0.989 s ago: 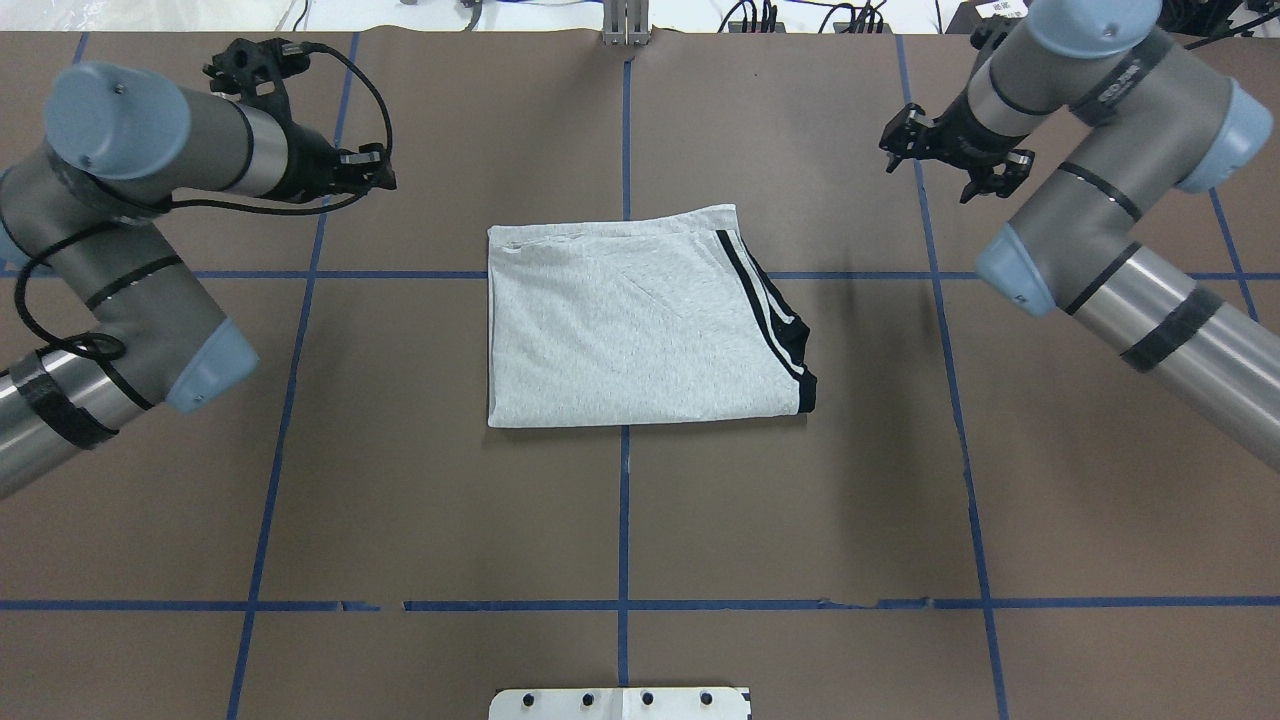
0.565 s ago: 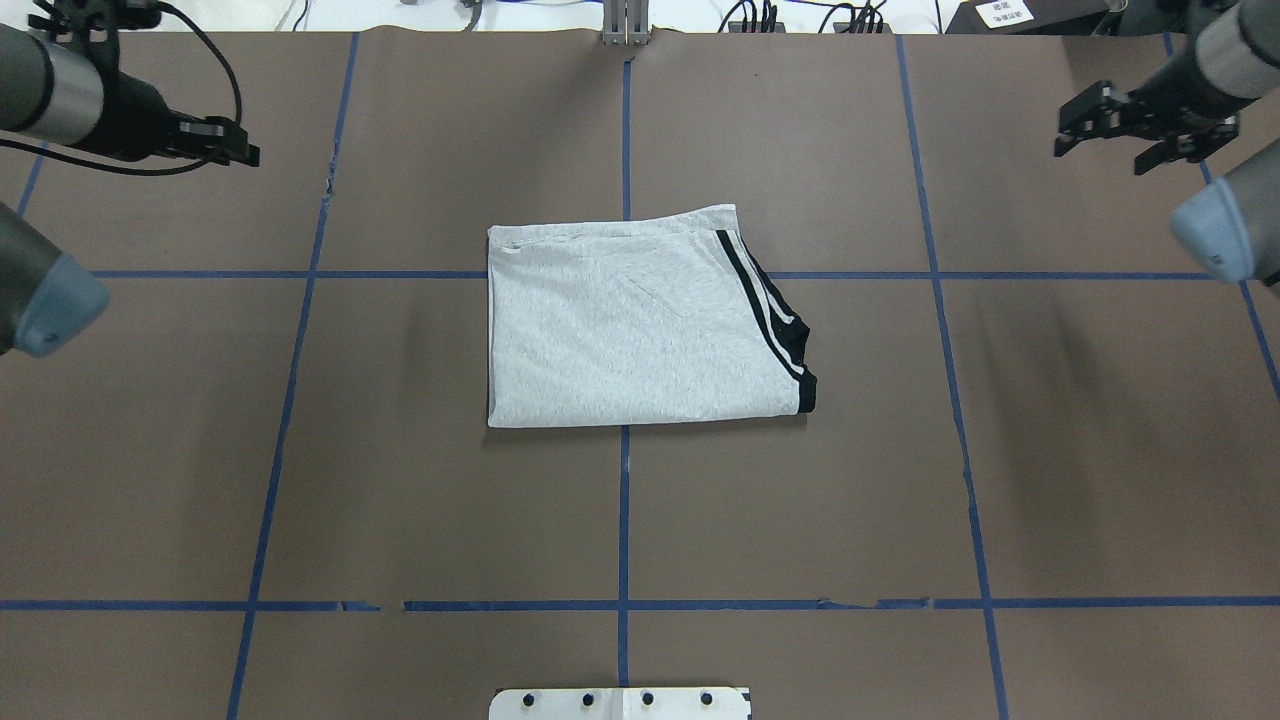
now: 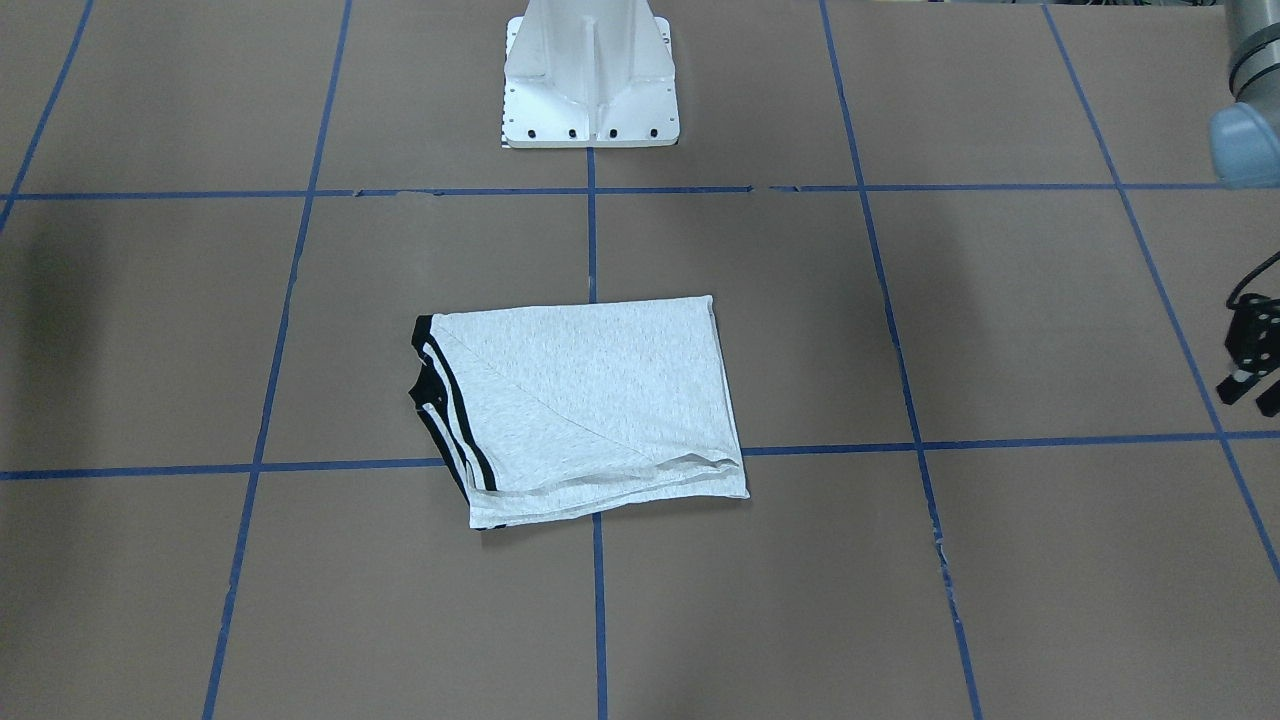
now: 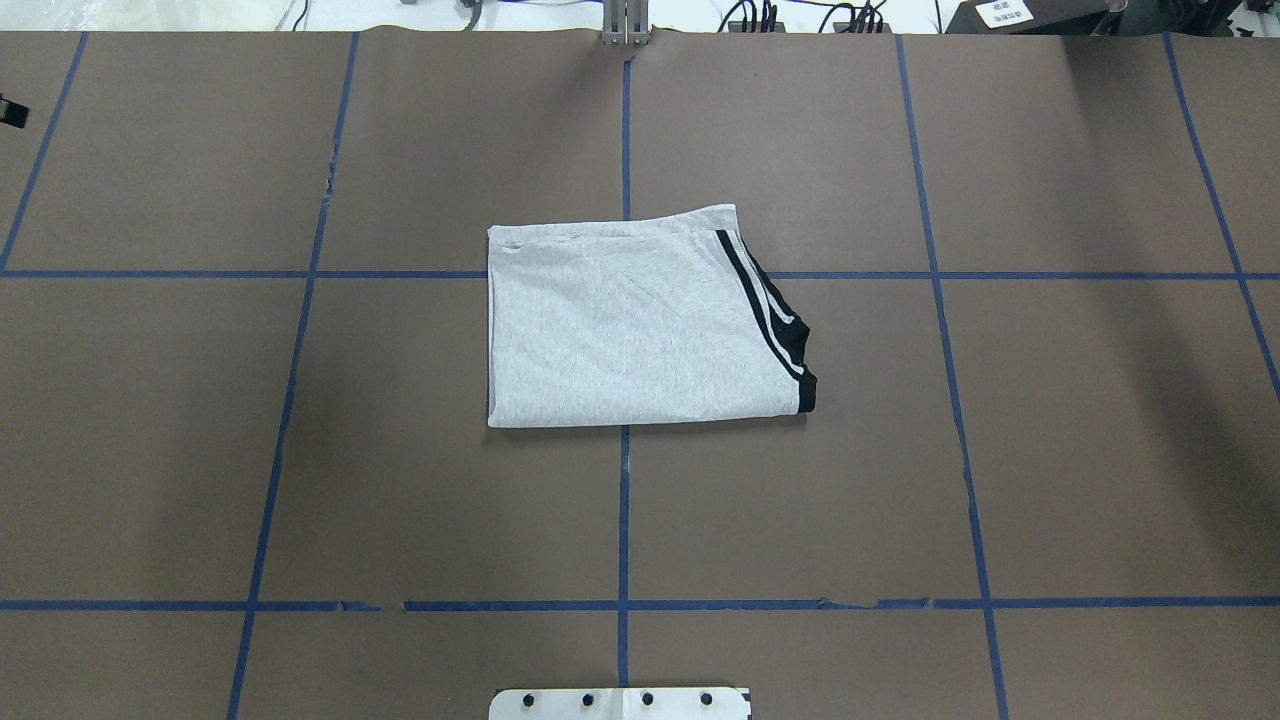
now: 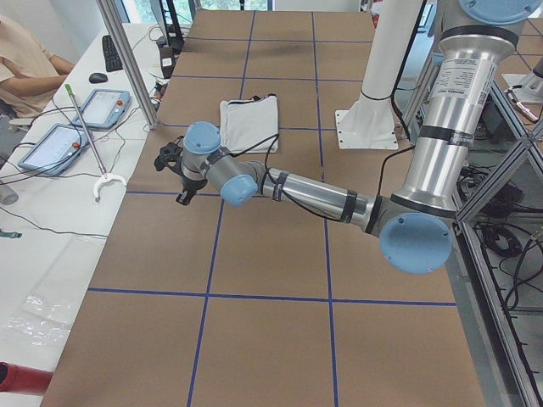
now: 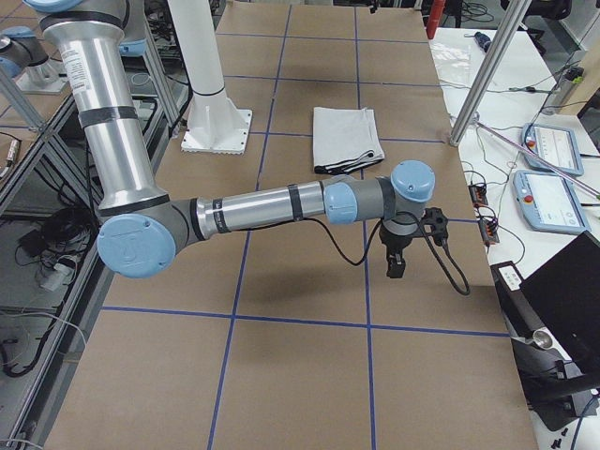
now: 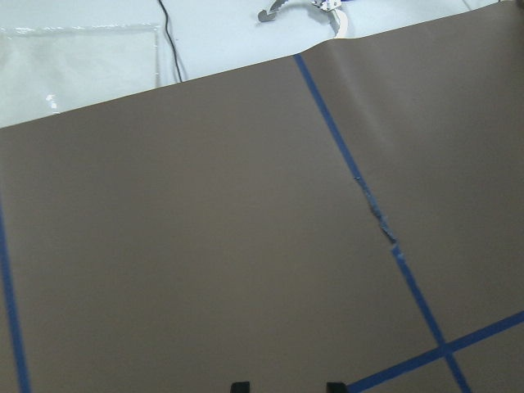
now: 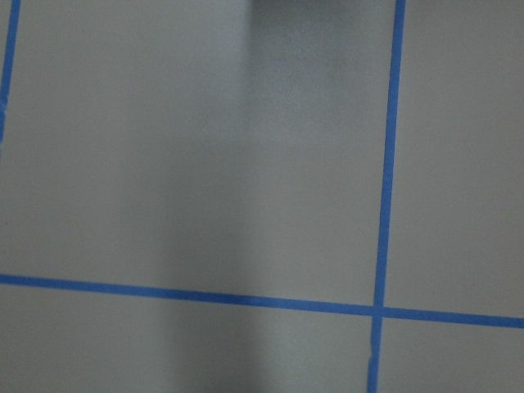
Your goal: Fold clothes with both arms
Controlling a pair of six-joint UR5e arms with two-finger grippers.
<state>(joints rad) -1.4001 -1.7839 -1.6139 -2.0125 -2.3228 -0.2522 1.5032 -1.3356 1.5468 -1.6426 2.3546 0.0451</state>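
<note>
The folded grey T-shirt [image 4: 620,330] lies flat at the middle of the brown-paper table [image 4: 400,500], across a crossing of the blue tape lines [image 4: 623,520]. Its black-and-white striped edge points to the robot's right. Only plain outer fabric and that striped edge show, because the fold covers the inner faces.

In the overhead view both arms are almost wholly out of frame, and only a black sliver shows at the left edge. The front-facing view cuts the left gripper [image 3: 1255,375] at its right edge, but two dark fingers stand apart there. The left wrist view confirms this: two black fingertips [image 7: 238,386] peek in at the bottom with bare paper between them, so this gripper is spread and holds nothing.

The right gripper [image 6: 396,262] shows only in the right side view, pointing down over the table well away from the shirt. Its fingers are spread wide. The right wrist view shows only paper, tape and a shadow.

A white label [image 4: 1004,13] beyond the table's far edge carries writing too small to read.

Only the side views show the white pedestal [image 5: 373,93] at full height, the handheld control tablets [image 5: 53,146] and a seated person [image 5: 25,55], who is cut off by the frame.
</note>
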